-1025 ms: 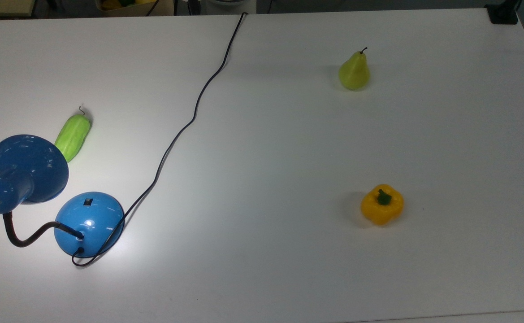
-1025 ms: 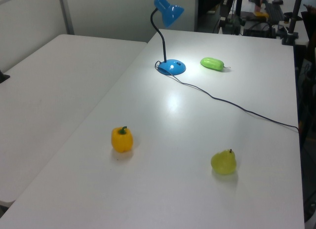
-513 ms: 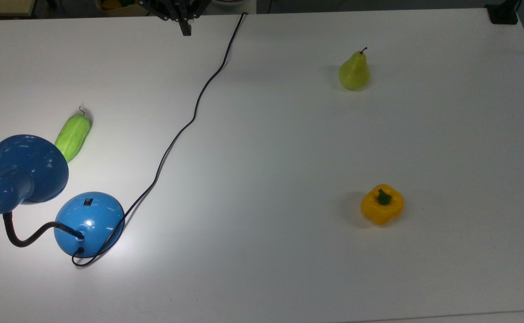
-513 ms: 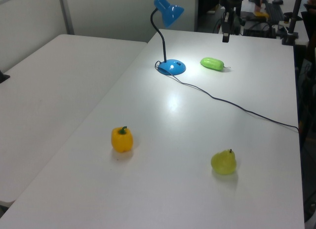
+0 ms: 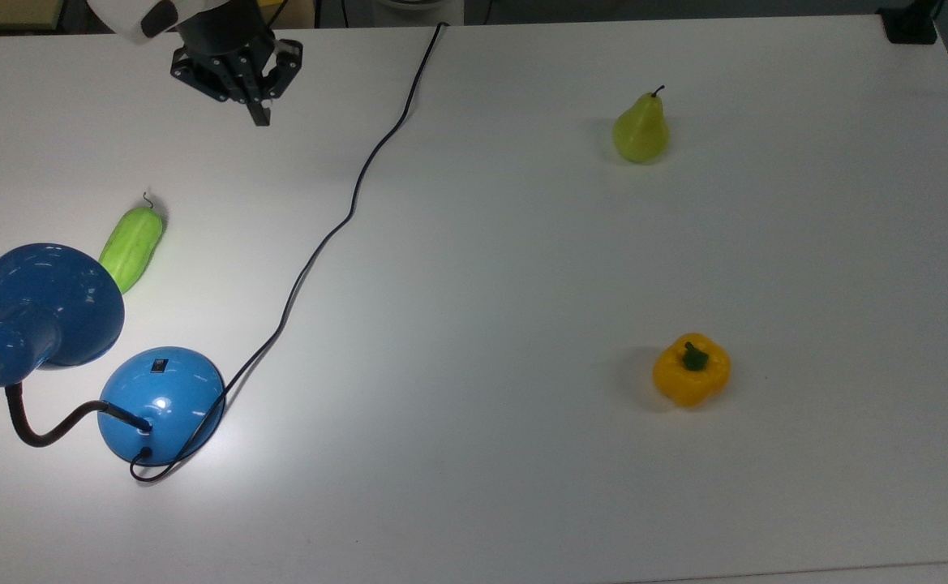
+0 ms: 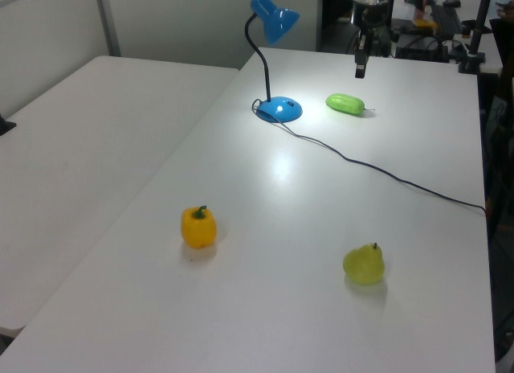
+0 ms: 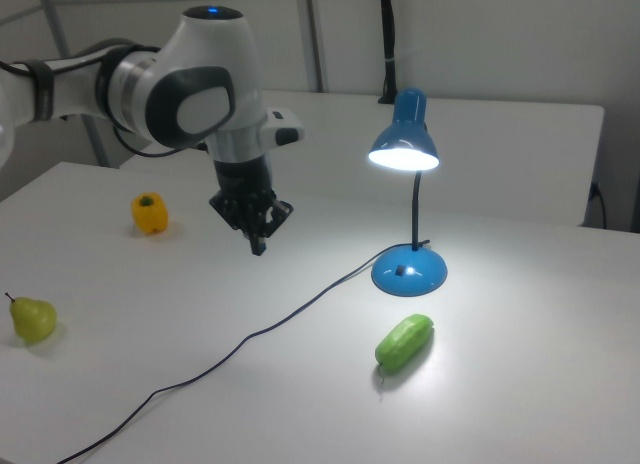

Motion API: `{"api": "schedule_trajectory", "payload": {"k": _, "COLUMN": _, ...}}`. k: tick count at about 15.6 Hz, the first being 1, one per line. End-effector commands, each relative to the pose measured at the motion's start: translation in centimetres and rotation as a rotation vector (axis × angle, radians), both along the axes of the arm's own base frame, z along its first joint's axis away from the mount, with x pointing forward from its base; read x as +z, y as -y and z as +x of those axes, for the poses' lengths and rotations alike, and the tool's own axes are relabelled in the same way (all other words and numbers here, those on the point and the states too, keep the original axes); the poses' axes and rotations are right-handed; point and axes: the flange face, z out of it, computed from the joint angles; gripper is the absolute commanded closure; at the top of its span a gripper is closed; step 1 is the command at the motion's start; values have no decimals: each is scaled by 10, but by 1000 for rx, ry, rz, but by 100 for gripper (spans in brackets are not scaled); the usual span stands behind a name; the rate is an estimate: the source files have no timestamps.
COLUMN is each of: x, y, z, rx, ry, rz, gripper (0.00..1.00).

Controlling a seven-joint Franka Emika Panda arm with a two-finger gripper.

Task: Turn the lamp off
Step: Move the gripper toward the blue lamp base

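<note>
Tool (image 7: 259, 246) (fingers together) hangs well apart from lit lamp (image 7: 410, 271).

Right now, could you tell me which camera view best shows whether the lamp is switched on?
The right view: it looks up under the lamp's shade, where the opening glows bright white. The top view sees the shade's blue back and the switch on the base. The left view shows the lamp far off, with a bright patch on the table.
</note>
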Motion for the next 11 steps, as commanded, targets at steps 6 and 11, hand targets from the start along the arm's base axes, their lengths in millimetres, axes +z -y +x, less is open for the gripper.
{"api": "schedule_trajectory", "payload": {"k": 6, "x": -28, "y": 48, "z": 37, "rx": 4, "ry": 233, "rz": -79, "gripper": 100}}
{"api": "schedule_trajectory", "payload": {"k": 11, "x": -61, "y": 71, "z": 64, "rx": -45, "ry": 387, "rz": -122, "gripper": 100}}
